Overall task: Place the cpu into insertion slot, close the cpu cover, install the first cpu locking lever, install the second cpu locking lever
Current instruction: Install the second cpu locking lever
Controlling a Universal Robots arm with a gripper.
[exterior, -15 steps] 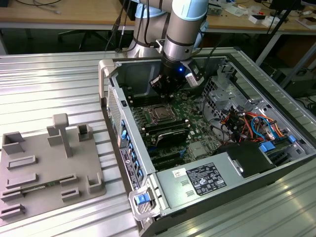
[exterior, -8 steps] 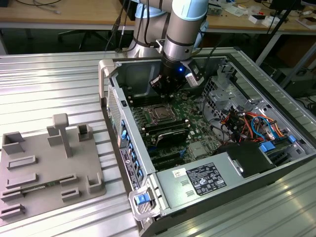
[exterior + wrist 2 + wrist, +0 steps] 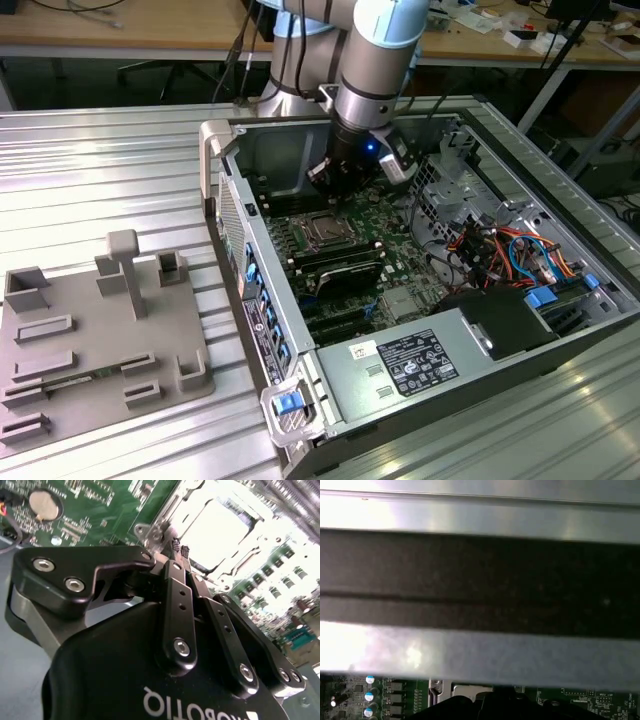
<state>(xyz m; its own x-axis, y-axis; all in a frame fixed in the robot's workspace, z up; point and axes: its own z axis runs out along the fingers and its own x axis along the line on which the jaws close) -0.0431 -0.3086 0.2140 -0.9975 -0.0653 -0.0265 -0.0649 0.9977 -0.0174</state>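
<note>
The cpu lies flat in the insertion slot on the green board inside the open computer case; in the second wrist view the cpu glares bright. The silver cpu cover lies down around it as a frame. My gripper hangs just above the slot's far edge. Its black fingertips are pressed together, shut with nothing between them, at the corner of the cover beside a small metal tab. Whether they touch the metal I cannot tell. The first wrist view catches the slot's edge.
Black memory slots run just in front of the socket. The case's grey wall stands close behind the gripper. Coloured cables and a power supply fill the exterior view's right. A grey fixture tray lies outside the case.
</note>
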